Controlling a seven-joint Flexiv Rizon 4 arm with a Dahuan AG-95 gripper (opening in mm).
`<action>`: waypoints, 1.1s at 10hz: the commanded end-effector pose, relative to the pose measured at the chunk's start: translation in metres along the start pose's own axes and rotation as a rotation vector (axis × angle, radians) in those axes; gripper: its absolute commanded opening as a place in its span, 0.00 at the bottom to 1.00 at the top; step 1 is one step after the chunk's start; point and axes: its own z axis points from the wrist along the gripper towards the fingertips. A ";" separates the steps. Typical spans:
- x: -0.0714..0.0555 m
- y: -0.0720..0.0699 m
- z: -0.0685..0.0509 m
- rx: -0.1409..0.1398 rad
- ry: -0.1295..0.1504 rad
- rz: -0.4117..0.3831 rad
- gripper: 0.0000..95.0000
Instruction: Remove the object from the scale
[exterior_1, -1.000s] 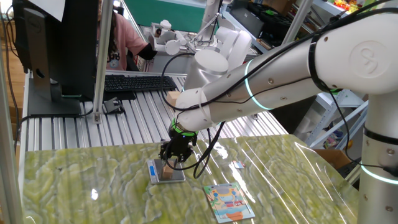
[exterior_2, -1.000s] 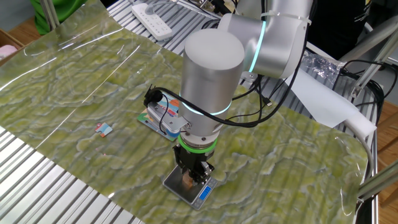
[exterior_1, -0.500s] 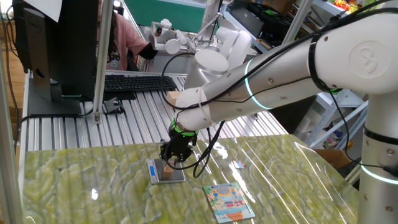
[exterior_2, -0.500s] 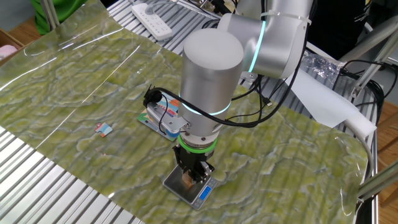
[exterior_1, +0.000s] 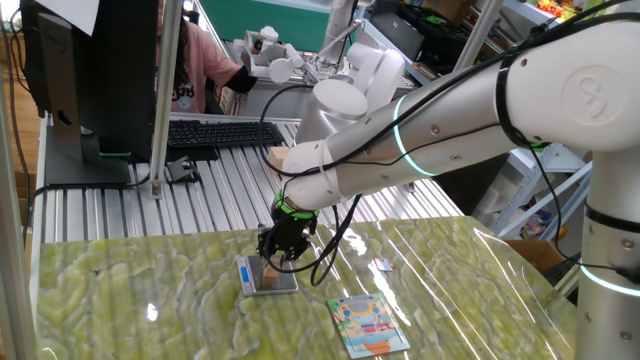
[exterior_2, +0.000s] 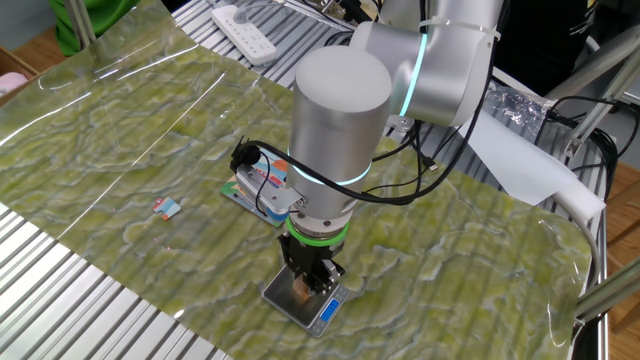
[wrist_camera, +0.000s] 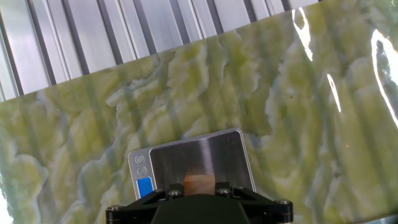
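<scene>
The small tan-brown wooden cube (wrist_camera: 199, 182) sits on the grey metallic platform of the pocket scale (wrist_camera: 198, 155), near its front edge. The scale lies on the green marbled mat, with a blue display at its left end. My gripper (wrist_camera: 199, 190) is down over the scale, its fingers on both sides of the cube and closed against it. In one fixed view the gripper (exterior_1: 273, 262) stands on the scale (exterior_1: 283, 284) with the cube (exterior_1: 269, 271) at its tips. The other fixed view shows the cube (exterior_2: 300, 289) between the fingers on the scale (exterior_2: 279, 297).
A colourful picture card (exterior_1: 368, 325) lies on the mat to the right of the scale, also seen behind the arm (exterior_2: 252, 187). A small scrap (exterior_2: 167, 207) lies further off. Ribbed metal table, a keyboard (exterior_1: 215, 132) and a monitor stand behind the mat.
</scene>
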 end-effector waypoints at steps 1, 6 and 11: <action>0.000 0.000 0.000 0.000 0.000 -0.001 0.00; 0.000 0.000 0.000 0.000 0.000 -0.001 0.00; 0.012 -0.008 -0.059 0.006 0.004 -0.089 0.00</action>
